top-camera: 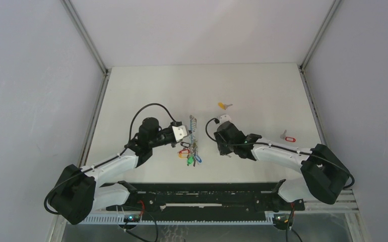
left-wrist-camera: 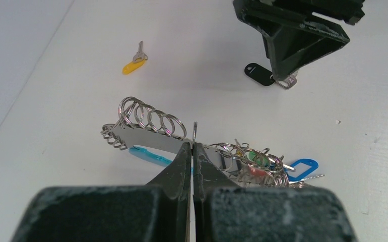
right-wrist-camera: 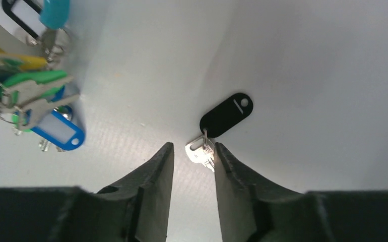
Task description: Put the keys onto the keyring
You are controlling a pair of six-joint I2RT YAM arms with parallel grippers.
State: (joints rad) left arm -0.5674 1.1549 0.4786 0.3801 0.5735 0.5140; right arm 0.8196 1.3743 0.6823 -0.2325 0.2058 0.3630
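Note:
The keyring [top-camera: 192, 148] is held up above mid-table: a metal strip of wire rings [left-wrist-camera: 149, 121], a light-blue band and several coloured tags [left-wrist-camera: 262, 161]. My left gripper [top-camera: 187, 134] is shut [left-wrist-camera: 194, 145] on one thin upright ring of it. My right gripper [top-camera: 224, 149] points down just right of the bunch, open [right-wrist-camera: 192, 148]. A silver key [right-wrist-camera: 201, 151] with a black tag [right-wrist-camera: 226, 115] lies flat on the table below its fingertips. A yellow-tagged key [top-camera: 224, 105] lies further back. A red-tagged key [top-camera: 287, 137] lies to the right.
The white table [top-camera: 146, 91] has raised rails along its left and right edges. The right gripper's body [left-wrist-camera: 295, 35] stands close behind the bunch in the left wrist view. The bunch's blue, green and yellow tags [right-wrist-camera: 36, 91] are left of the right fingers.

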